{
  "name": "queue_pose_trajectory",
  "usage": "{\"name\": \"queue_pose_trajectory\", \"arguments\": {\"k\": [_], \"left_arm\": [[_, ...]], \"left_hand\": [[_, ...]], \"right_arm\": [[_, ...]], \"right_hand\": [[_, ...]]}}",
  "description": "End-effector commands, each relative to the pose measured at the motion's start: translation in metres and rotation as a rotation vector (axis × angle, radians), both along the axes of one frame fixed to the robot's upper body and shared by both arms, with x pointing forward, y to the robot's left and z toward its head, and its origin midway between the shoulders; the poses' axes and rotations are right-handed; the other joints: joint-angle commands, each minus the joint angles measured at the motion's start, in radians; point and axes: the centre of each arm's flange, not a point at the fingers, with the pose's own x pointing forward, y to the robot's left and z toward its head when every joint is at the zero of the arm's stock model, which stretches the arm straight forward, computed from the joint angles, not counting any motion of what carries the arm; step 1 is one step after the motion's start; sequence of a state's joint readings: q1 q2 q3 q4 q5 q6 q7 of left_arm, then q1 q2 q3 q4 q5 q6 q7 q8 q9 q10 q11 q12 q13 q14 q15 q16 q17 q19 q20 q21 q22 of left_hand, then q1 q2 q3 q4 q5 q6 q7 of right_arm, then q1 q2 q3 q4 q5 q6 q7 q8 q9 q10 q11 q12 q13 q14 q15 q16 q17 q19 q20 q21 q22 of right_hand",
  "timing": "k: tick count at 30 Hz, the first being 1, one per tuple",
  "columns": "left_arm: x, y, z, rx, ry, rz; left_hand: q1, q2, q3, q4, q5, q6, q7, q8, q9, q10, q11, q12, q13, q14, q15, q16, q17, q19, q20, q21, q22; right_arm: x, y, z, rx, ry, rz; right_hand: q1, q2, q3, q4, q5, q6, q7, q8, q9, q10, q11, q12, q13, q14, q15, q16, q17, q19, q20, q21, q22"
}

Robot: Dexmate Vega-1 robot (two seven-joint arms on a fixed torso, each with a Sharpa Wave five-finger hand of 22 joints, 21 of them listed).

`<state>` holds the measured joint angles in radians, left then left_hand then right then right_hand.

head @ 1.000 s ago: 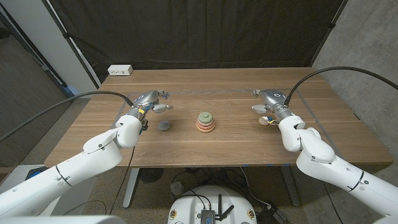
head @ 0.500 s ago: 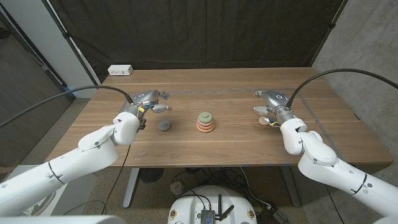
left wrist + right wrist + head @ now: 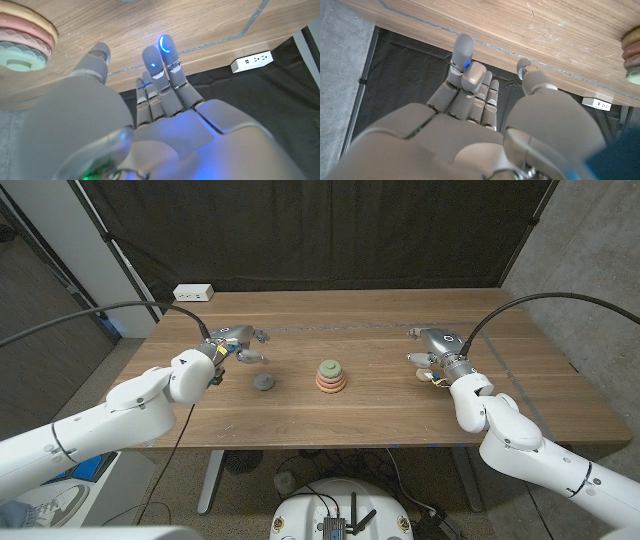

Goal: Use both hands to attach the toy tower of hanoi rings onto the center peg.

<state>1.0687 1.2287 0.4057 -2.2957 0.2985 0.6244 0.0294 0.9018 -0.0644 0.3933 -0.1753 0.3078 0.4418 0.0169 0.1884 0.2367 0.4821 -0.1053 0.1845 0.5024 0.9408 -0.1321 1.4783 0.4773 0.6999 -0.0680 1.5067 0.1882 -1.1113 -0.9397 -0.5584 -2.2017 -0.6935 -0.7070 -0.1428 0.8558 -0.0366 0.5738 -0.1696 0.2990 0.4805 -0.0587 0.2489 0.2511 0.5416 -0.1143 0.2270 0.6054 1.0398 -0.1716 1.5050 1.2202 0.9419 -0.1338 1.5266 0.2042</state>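
Two white arms reach in over the wooden counter, one from each side. At the far left corner of the counter lies a white power strip, also seen past the counter's edge in the left wrist view. The left hand hovers over the counter's left part with its fingers stretched out and spread, holding nothing; in its wrist view the fingertips glow blue. Just in front of that hand, nearer the robot, a small grey ring lies on the wood, apart from the hand. At the middle stands the ring stack on its peg: broad pink and orange rings below, a green one on top. To the right, a pale beige ring lies on the counter just beside the right hand, partly hidden by it; whether they touch is unclear. That hand holds nothing either, its fingers partly curled and close together. A black curtain hangs behind the counter.
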Motion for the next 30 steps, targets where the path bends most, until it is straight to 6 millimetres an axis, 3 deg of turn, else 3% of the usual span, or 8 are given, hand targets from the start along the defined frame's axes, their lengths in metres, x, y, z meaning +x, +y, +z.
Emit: {"name": "queue_pose_trajectory", "arguments": {"k": [1,16,30], "left_arm": [[-0.002,0.010,0.010,0.085,0.072,-0.006],[0.004,0.020,0.012,0.120,0.157,-0.024],[0.015,0.024,0.003,0.135,0.189,-0.020]], "left_hand": [[0.015,-0.008,-0.002,-0.004,0.004,-0.013,0.002,-0.002,0.001,-0.011,0.007,0.000,-0.001,-0.011,-0.086,0.000,-0.002,-0.006,-0.139,0.000,0.005],[0.087,-0.032,-0.002,-0.008,0.002,-0.077,0.001,-0.007,-0.008,-0.076,0.005,-0.002,-0.013,-0.018,-0.085,0.007,-0.005,-0.020,-0.142,0.012,0.011],[0.094,-0.037,-0.012,0.003,-0.003,-0.085,0.010,0.000,-0.012,-0.078,0.016,0.007,-0.018,-0.018,-0.085,0.009,-0.010,-0.020,-0.138,0.021,0.014]], "right_arm": [[-0.003,0.004,-0.001,-0.004,-0.003,-0.003],[-0.002,0.008,0.000,-0.004,0.000,-0.007],[0.001,0.013,0.003,-0.011,0.002,-0.006]], "right_hand": [[0.002,0.011,0.005,0.004,-0.001,0.012,-0.003,0.006,-0.001,0.007,-0.005,-0.002,0.003,-0.002,-0.044,0.002,0.003,-0.003,-0.082,0.004,0.003],[0.001,0.012,0.004,0.004,-0.002,0.017,-0.002,0.007,-0.001,0.014,-0.009,-0.002,0.008,-0.015,-0.045,-0.009,-0.006,-0.007,-0.082,0.003,0.001],[0.002,0.014,0.003,0.004,-0.003,0.019,-0.002,0.006,-0.001,0.015,-0.007,-0.003,0.013,-0.014,-0.045,-0.009,-0.004,-0.008,-0.082,0.003,0.001]]}}
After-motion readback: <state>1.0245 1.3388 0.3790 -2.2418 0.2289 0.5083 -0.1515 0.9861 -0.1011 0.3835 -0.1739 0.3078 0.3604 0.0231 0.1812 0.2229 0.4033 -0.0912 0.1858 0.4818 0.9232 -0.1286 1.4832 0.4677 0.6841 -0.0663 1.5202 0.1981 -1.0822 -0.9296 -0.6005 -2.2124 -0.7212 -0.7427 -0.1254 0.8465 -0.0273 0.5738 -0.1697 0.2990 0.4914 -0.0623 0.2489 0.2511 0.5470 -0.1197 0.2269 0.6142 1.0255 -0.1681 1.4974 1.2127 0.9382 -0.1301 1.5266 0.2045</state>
